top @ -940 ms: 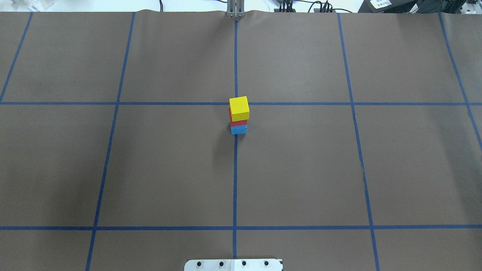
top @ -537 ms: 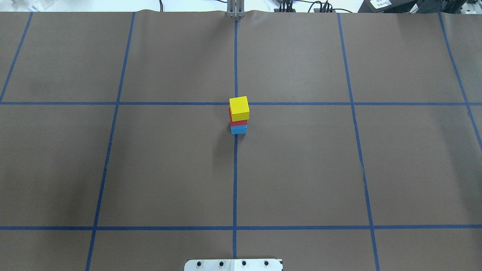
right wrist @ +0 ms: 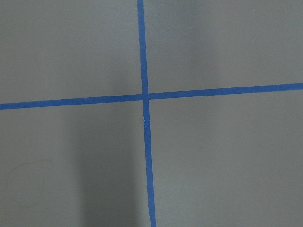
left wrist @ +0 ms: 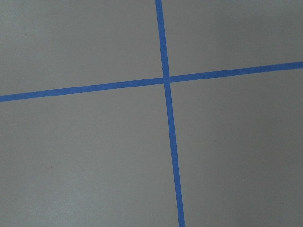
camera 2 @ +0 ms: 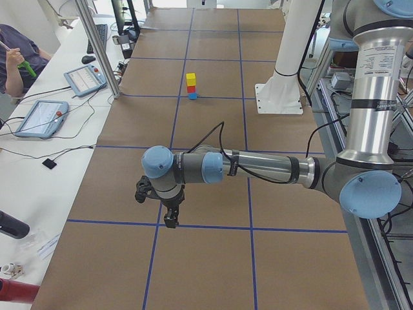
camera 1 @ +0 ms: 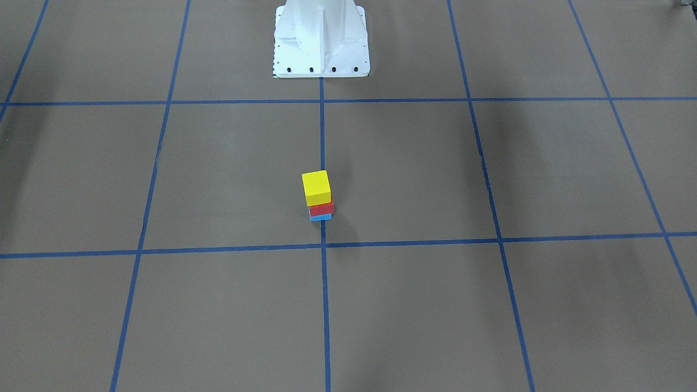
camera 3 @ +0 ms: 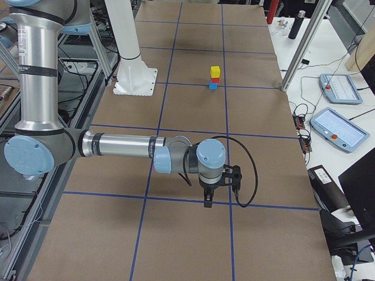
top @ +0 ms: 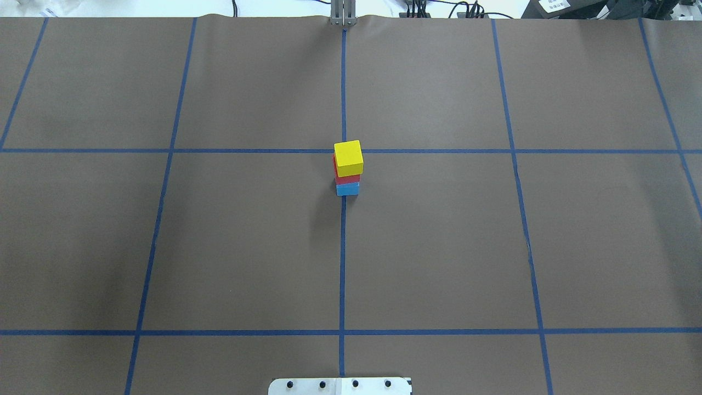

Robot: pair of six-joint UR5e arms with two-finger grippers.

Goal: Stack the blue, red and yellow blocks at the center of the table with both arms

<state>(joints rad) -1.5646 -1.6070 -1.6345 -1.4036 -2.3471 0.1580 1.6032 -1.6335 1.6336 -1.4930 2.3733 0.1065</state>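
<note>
A stack stands at the table's centre on a blue tape line: blue block (top: 347, 190) at the bottom, red block (top: 346, 178) on it, yellow block (top: 349, 157) on top. It also shows in the front-facing view, where the yellow block (camera 1: 316, 188) sits over red (camera 1: 321, 208) and blue (camera 1: 321, 217). My left gripper (camera 2: 170, 221) shows only in the exterior left view, far from the stack near the table's end; I cannot tell whether it is open or closed. My right gripper (camera 3: 208, 202) shows only in the exterior right view, likewise far off; I cannot tell whether it is open or closed.
The robot's white base (camera 1: 321, 38) stands behind the stack. Brown paper with blue tape grid lines (top: 342, 263) covers the table. Tablets (camera 2: 40, 117) and cables lie on the side desk, where a person (camera 2: 16, 64) sits. Both wrist views show only tape crossings.
</note>
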